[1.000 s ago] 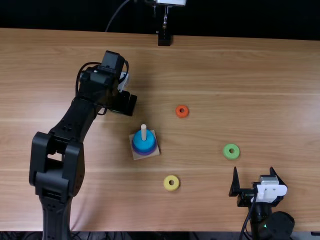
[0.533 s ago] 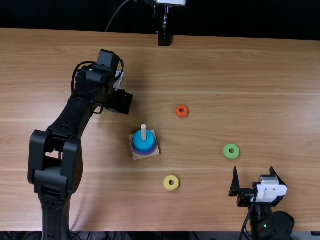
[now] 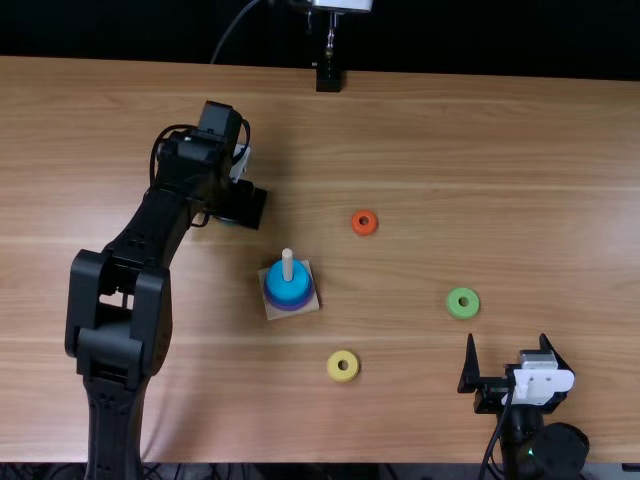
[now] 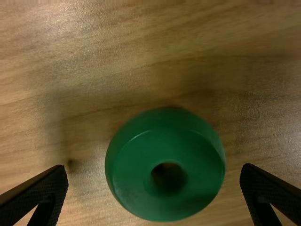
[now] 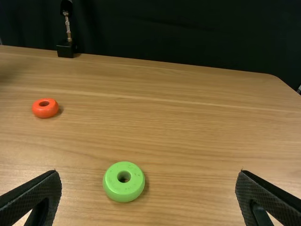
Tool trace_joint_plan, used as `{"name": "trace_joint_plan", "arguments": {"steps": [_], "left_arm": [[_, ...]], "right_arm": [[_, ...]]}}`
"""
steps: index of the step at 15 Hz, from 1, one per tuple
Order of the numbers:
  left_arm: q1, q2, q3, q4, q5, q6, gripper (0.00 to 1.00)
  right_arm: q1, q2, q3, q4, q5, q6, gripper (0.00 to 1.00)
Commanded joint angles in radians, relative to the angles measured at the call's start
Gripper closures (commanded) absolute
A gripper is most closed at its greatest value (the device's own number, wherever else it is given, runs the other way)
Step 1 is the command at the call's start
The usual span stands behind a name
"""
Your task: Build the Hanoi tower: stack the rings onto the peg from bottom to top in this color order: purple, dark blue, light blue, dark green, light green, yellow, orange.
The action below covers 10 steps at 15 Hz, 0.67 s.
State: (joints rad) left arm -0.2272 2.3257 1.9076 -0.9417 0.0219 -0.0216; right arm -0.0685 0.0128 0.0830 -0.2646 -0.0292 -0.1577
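Green ring (image 4: 136,179) between left pincer's (image 3: 243,205) fingers

Left arm (image 3: 125,245), left of the peg (image 3: 287,264): all black, chunky forked link (image 3: 110,350) with a slot, slimmer link above, black cable loop (image 3: 153,160) at wrist, whitish patch (image 3: 240,163) by the blocky left claw (image 3: 245,205). Right arm (image 3: 517,440), right of the peg: black, rounded joint housing (image 3: 562,450), tiny green dot, thin black cable (image 3: 492,445), white plate (image 3: 540,383) on right claw (image 3: 506,338). Fingers (image 5: 40,193) flat, black, tapered, finely crosshatched.
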Motion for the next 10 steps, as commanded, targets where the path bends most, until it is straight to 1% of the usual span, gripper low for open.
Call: {"name": "trace_joint_plan", "arguments": {"steps": [1, 3, 4, 6, 7, 8, 10], "left_arm": [[0.012, 0.027, 0.039, 0.003, -0.002, 0.02, 0.0], [0.012, 0.029, 0.039, 0.005, -0.004, 0.022, 0.01], [0.012, 0.029, 0.039, 0.005, -0.004, 0.023, 0.29], [0.012, 0.029, 0.039, 0.005, -0.004, 0.023, 0.9], [0.014, 0.029, 0.038, 0.005, -0.007, 0.023, 1.0], [0.017, 0.029, 0.038, 0.003, -0.022, 0.023, 1.0], [0.02, 0.029, 0.039, 0.003, -0.081, 0.025, 1.0]], "right_arm": [[-0.011, -0.013, -0.069, -0.055, 0.009, 0.007, 0.0], [-0.011, -0.013, -0.069, -0.055, 0.009, 0.007, 0.0], [-0.011, -0.013, -0.069, -0.055, 0.009, 0.007, 0.0], [-0.011, -0.013, -0.069, -0.055, 0.009, 0.007, 0.0], [-0.011, -0.013, -0.069, -0.055, 0.009, 0.007, 0.0], [-0.011, -0.013, -0.069, -0.055, 0.009, 0.007, 0.0], [-0.011, -0.013, -0.069, -0.055, 0.009, 0.007, 0.0]]}}
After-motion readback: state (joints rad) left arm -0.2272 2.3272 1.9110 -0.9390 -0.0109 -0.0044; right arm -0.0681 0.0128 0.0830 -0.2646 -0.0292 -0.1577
